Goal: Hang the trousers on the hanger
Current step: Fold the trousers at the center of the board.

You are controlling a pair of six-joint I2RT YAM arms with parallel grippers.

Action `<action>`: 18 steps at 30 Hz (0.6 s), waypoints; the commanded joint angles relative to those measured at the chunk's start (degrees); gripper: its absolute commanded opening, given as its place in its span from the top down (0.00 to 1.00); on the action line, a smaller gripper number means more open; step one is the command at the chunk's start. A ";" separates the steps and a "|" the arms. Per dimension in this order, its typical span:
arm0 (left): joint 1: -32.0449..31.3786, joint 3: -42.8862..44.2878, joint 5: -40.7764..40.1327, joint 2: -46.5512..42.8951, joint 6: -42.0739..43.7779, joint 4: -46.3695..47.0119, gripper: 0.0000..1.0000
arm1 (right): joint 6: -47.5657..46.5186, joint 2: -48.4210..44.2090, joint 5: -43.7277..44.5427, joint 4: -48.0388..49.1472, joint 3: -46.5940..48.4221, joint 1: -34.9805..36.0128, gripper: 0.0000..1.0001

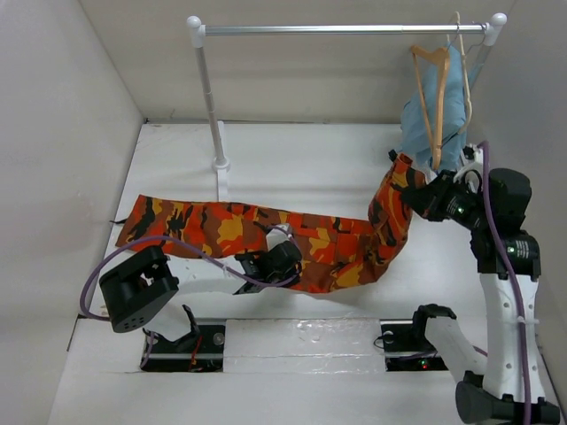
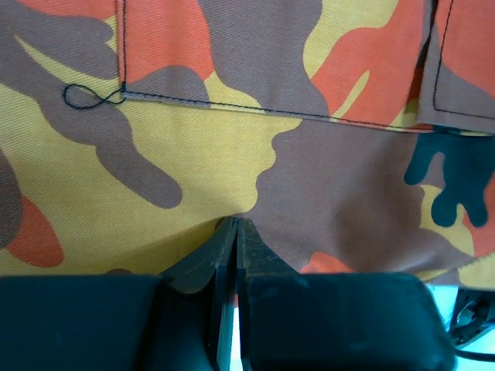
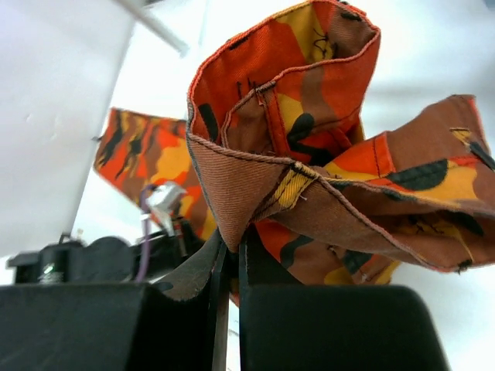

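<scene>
The camouflage trousers (image 1: 221, 226) lie stretched across the table from the left towards the right. My left gripper (image 1: 288, 257) is shut on the cloth near the trousers' middle; in the left wrist view the closed tips (image 2: 236, 222) press into the fabric (image 2: 232, 147). My right gripper (image 1: 413, 197) is shut on the waistband and holds that end lifted at the right; the right wrist view shows the jaws (image 3: 232, 238) pinching a fold of the waistband (image 3: 255, 178). The tan wooden hanger (image 1: 436, 115) hangs from the rail just above the right gripper.
A clothes rail (image 1: 345, 29) on a white post (image 1: 211, 106) spans the back. A light blue garment (image 1: 454, 102) hangs on a second hanger at the rail's right end, right behind the tan hanger. White walls close in on the left, the back and the right.
</scene>
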 commanded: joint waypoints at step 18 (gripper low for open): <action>-6.49 9.20 -3.26 12.15 -8.04 -3.03 1.00 | -8.16 23.98 25.01 8.09 27.70 37.91 1.00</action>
